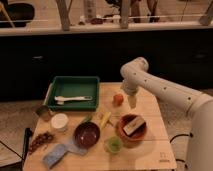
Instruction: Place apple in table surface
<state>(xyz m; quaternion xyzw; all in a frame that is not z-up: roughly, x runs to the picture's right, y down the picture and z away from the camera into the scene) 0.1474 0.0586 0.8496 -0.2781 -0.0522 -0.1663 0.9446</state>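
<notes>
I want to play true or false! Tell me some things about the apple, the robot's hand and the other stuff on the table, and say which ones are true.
1. The apple lies on the table surface. True.
2. The hand is holding the apple. False: it hangs beside the apple, holding nothing.
3. The green tray has nothing in it. False: a white utensil lies inside.
4. The green cup stands near the table's front edge. True.

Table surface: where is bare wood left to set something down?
Bare: the front right corner of the table surface, right of the green cup, and the strip right of the pincer, which hangs open beside the apple. Crowded: from the green tray down to the dark bowl.
</notes>
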